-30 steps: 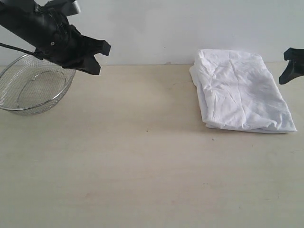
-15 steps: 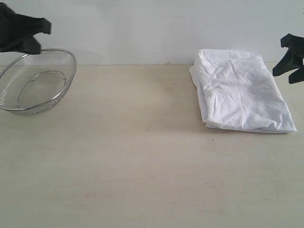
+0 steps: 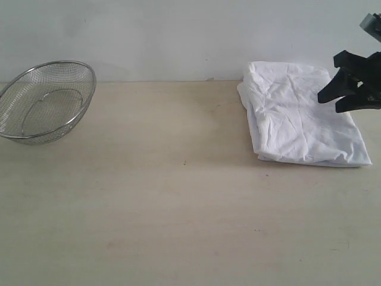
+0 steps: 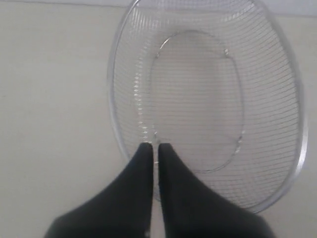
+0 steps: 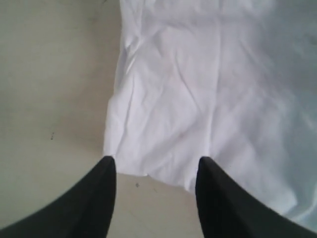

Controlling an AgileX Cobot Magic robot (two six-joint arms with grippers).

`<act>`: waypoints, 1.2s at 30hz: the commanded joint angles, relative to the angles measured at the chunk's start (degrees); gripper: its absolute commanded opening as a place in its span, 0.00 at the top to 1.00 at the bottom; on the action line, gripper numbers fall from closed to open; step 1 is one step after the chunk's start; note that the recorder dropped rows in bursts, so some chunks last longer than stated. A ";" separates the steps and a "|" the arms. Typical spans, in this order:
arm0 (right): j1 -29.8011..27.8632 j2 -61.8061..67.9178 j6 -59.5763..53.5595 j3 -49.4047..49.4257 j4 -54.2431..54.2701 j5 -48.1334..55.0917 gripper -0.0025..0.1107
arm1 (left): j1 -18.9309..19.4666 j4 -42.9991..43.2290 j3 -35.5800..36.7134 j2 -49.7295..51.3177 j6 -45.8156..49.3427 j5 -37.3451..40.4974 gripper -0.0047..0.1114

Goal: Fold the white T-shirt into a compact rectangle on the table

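The white T-shirt (image 3: pixel 300 113) lies folded into a wrinkled rectangle at the back right of the table (image 3: pixel 178 208); no lettering shows. My right gripper (image 3: pixel 333 95) hovers over the shirt's far right side, open, with nothing between its fingers. In the right wrist view the white T-shirt (image 5: pixel 198 89) fills most of the picture, and the right gripper (image 5: pixel 156 163) stands open above one of its edges. My left gripper (image 4: pixel 154 147) is shut and empty over the mesh bowl; it is out of the exterior view.
A steel mesh bowl (image 3: pixel 46 100) stands tilted at the back left of the table, also seen close as the mesh bowl (image 4: pixel 208 94) in the left wrist view. A pale wall (image 3: pixel 178 36) runs behind the table's far edge.
The left arm has pulled out of the exterior view to the left. The right gripper has moved leftward in over the shirt's right side and its jaws have narrowed somewhat.
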 commanded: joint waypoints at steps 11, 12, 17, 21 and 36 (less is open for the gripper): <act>3.13 -9.13 -1.53 0.10 2.46 2.01 0.98 | 9.41 1.33 0.11 8.52 -6.86 -7.67 0.92; 3.13 -9.26 -1.80 0.10 2.82 2.34 0.98 | 9.30 1.06 0.11 9.87 -6.86 -9.00 0.92; 4.65 -10.72 -2.69 0.10 5.23 4.51 0.98 | 8.66 1.06 -0.70 14.81 -6.44 -17.13 0.92; 5.93 -11.84 -2.74 0.10 5.99 5.46 0.98 | 8.66 0.97 -2.58 18.65 -6.44 -19.60 0.92; 5.80 -17.83 -3.58 0.10 6.83 5.62 0.98 | 8.20 1.00 -8.39 25.13 -9.04 -20.37 0.92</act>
